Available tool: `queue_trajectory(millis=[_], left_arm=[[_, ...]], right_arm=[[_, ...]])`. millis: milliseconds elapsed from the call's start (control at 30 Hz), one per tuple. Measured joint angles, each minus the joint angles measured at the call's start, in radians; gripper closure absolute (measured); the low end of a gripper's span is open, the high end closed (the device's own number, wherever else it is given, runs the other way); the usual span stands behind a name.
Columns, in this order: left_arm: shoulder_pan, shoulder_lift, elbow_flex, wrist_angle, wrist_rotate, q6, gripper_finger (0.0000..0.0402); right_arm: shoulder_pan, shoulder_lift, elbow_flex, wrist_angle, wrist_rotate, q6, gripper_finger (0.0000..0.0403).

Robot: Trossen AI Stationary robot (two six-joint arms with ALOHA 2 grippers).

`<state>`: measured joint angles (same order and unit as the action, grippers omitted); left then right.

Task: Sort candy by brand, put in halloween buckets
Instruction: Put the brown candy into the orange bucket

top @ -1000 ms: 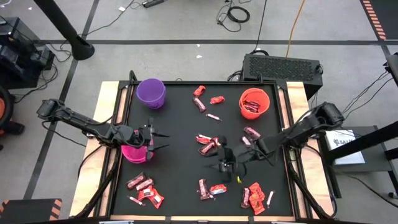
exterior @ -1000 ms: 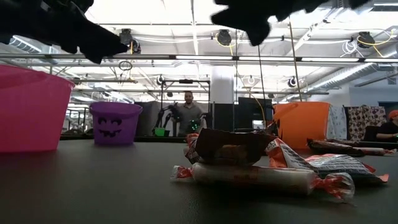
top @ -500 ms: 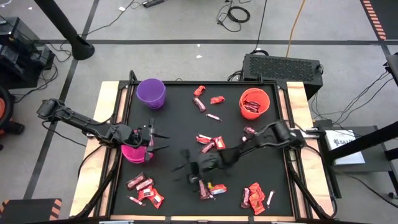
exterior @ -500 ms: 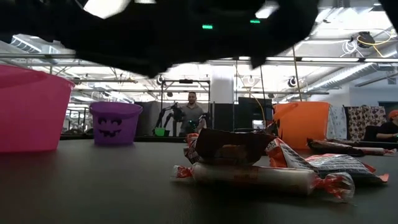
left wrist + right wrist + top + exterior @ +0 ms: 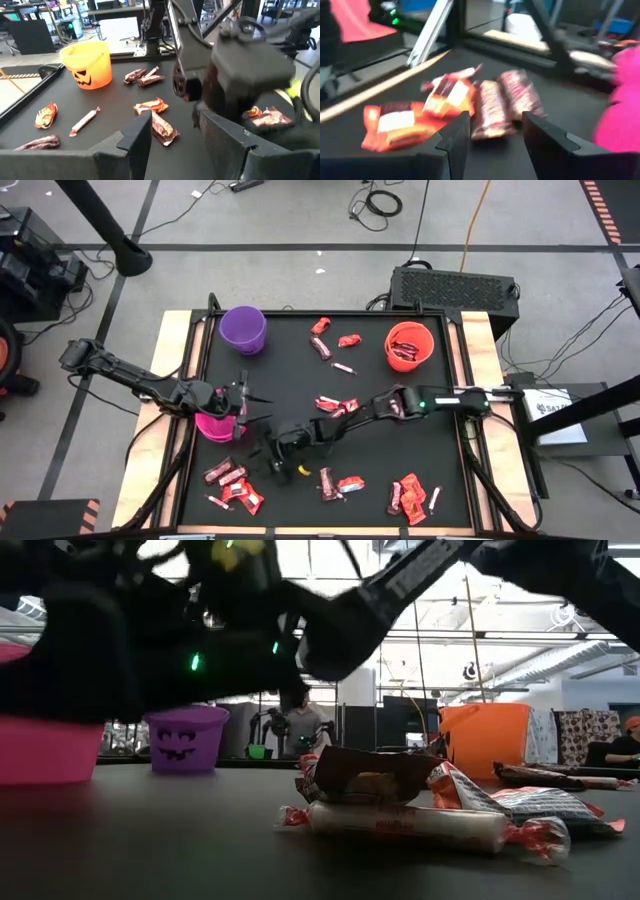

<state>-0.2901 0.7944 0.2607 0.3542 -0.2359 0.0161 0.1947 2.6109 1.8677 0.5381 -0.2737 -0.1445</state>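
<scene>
Right gripper (image 5: 281,457), fingers parted, hovers beside pink bucket (image 5: 212,426).

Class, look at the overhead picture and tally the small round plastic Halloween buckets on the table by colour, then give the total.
Purple plastic bucket: 1
Magenta-pink plastic bucket: 1
Orange plastic bucket: 1
Total: 3 buckets

Three buckets: purple (image 5: 243,329) at eleven o'clock, magenta-pink (image 5: 213,425) at nine, orange (image 5: 408,346) at one. Roughly twenty candy pieces (image 5: 336,407) lie scattered; overlaps prevent an exact count.
</scene>
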Motion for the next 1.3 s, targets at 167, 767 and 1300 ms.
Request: queue_trajectory(millis=[167,767,1300], left_arm=[[0.001,0.0,0.0,-0.005,-0.001,0.002,0.0226],[0.001,0.0,0.0,0.005,-0.005,0.017,0.0226],[0.002,0.0,0.0,0.082,-0.014,0.045,0.0226]], right_arm=[[0.001,0.074,0.106,0.048,-0.047,0.06,0.0232],[0.005,0.172,0.235,0.043,0.016,0.173,0.0232],[0.017,0.204,0.254,0.095,-0.012,0.233,0.0232]])
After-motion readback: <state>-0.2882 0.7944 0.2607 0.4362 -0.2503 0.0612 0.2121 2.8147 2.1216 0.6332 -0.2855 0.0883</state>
